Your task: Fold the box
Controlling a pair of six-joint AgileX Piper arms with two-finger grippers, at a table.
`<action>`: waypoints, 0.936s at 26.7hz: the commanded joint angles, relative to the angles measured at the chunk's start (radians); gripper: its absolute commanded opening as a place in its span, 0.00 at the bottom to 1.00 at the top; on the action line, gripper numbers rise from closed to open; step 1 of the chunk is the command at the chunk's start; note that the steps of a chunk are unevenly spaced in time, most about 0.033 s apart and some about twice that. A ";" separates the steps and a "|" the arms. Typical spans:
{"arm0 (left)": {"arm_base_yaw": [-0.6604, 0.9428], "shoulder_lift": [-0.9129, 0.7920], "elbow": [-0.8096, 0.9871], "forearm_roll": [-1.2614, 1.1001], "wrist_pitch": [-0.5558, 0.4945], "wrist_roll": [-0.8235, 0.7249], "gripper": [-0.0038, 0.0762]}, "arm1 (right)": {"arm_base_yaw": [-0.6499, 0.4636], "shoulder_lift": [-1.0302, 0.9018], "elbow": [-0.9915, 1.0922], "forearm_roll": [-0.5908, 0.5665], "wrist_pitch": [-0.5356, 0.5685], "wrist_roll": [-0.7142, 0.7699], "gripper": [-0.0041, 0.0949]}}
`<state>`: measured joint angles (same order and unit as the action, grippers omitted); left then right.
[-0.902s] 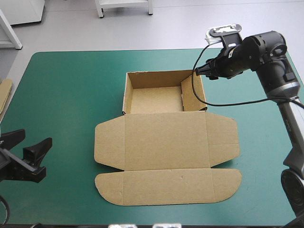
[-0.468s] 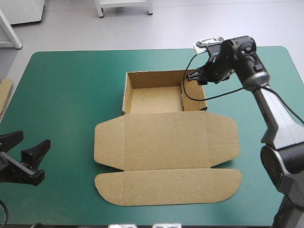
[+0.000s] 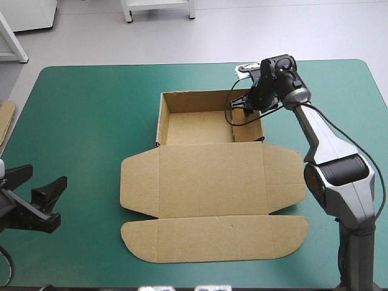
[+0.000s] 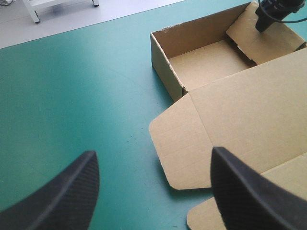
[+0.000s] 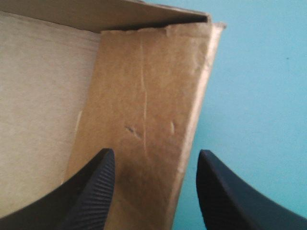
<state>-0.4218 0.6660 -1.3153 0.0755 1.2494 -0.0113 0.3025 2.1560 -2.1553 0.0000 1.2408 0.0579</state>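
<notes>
Fingers of my right gripper [image 5: 154, 157] straddle, spread, the right wall of the box [image 3: 212, 176]; my left gripper [image 3: 42, 177] hangs released near-left, partly cropped.

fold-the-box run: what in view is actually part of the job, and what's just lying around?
In the job:
- box: tray walls up, lid flat
- right gripper: jaws open over the box's right wall
- left gripper: jaws open, away from the box, near the table's left front

Lying about:
- spare brown board at the table's left edge
</notes>
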 commanded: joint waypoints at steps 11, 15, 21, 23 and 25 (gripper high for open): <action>-0.002 0.012 -0.018 -0.006 0.031 0.000 0.64 | -0.001 -0.029 -0.028 0.097 0.006 -0.033 0.15; -0.002 0.014 -0.018 -0.008 0.000 0.000 0.64 | -0.001 -0.029 -0.028 0.056 0.006 -0.076 0.03; -0.002 0.037 -0.018 -0.009 -0.049 0.000 0.64 | -0.055 -0.045 -0.028 -0.158 0.006 -0.094 0.02; -0.002 0.064 -0.018 -0.007 -0.049 0.002 0.64 | -0.112 -0.052 -0.028 -0.213 0.006 -0.119 0.02; -0.002 0.083 -0.018 -0.009 -0.049 0.002 0.64 | -0.187 -0.058 -0.028 -0.251 0.006 -0.154 0.02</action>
<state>-0.4218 0.7249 -1.3153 0.0755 1.2486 -0.0113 0.1925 2.1773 -2.1553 -0.1193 1.2401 -0.0441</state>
